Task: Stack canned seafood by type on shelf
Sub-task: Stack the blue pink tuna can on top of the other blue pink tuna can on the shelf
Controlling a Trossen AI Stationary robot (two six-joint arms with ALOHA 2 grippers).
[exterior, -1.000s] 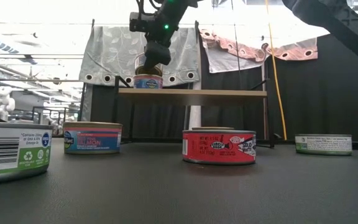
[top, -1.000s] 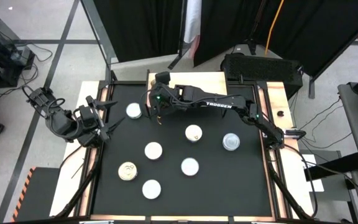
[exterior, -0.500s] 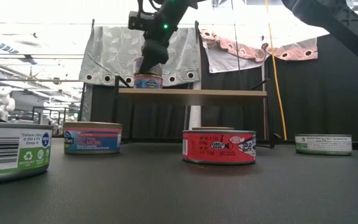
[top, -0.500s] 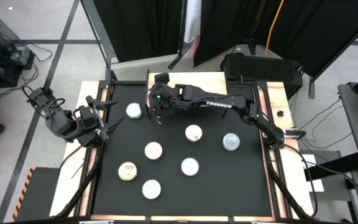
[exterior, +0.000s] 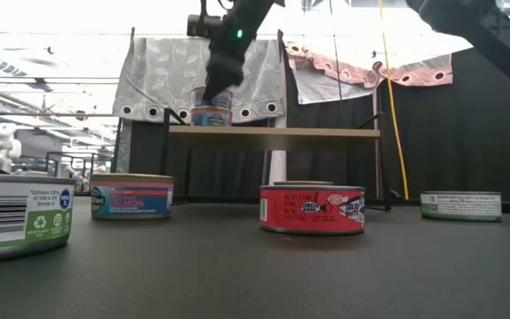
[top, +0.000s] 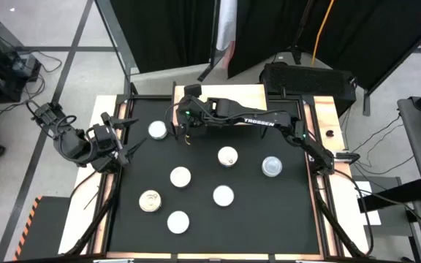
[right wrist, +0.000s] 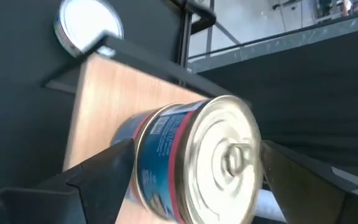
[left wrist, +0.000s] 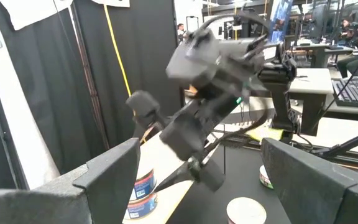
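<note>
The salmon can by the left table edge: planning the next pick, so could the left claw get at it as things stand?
Probably yes: the left claw waits open beside the salmon can, with bare mat between; the right claw hovers at the shelf.

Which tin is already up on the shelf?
The blue-labelled tin at the shelf's end under the right gripper; a second blue-labelled tin is on top of it, between the gripper's fingers; the other tins sit on the black table.
</note>
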